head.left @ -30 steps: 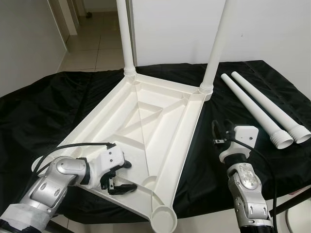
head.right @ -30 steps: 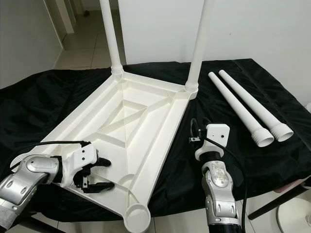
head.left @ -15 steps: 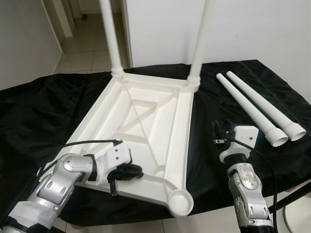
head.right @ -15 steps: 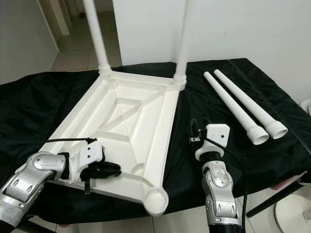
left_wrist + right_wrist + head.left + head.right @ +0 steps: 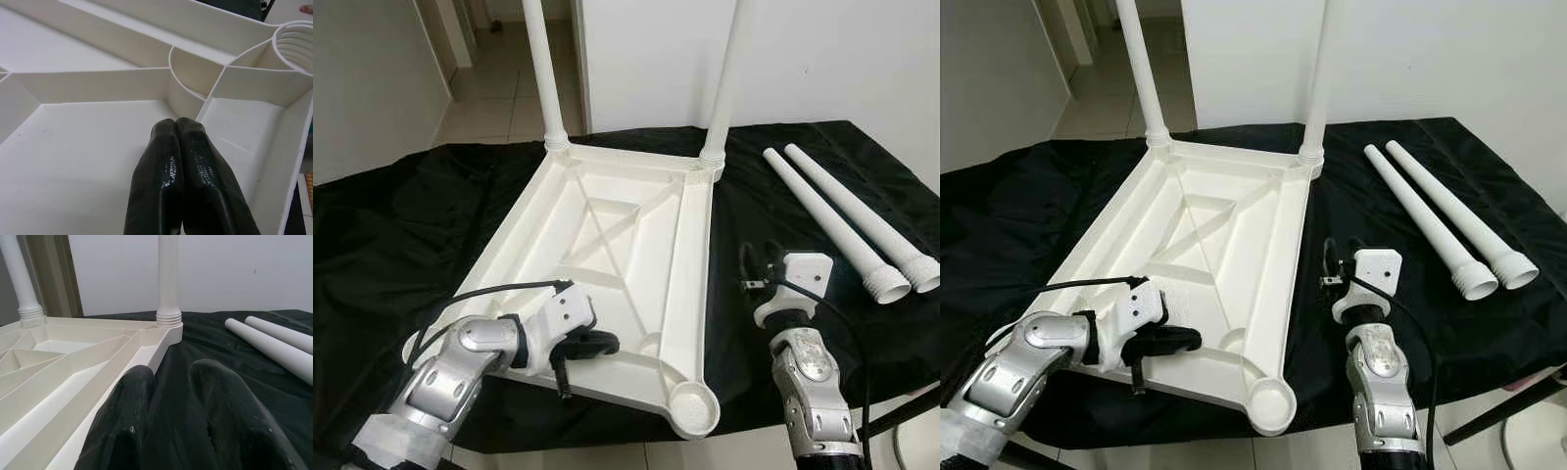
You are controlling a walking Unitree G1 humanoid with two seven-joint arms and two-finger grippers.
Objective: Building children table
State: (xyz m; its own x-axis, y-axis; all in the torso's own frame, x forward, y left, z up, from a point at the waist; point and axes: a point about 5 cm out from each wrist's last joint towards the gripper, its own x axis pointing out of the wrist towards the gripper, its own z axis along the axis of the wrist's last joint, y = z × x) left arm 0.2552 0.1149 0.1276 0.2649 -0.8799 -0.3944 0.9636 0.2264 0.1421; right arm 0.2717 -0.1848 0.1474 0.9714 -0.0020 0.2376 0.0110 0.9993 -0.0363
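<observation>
The white children's tabletop (image 5: 626, 225) lies upside down on a black cloth. Two white legs stand screwed into its far corners, one (image 5: 540, 69) on the left and one (image 5: 722, 88) on the right. The near corner socket (image 5: 695, 409) is empty. Two loose white legs (image 5: 837, 225) lie side by side on the cloth at the right. My left gripper (image 5: 605, 343) is shut, its fingertips (image 5: 168, 128) resting inside the underside near that socket. My right gripper (image 5: 173, 367) is open and holds nothing, hovering over the cloth between the tabletop's right edge and the loose legs.
The black cloth (image 5: 391, 225) covers the whole work surface, and its front edge runs just below the tabletop's near corner. A white wall (image 5: 822, 59) stands behind. A tiled hallway (image 5: 489, 88) opens at the back left.
My left gripper's fingers have gone from open at the tabletop's near edge to shut inside it. The tabletop's near corner has swung to the right. The camera also shifted.
</observation>
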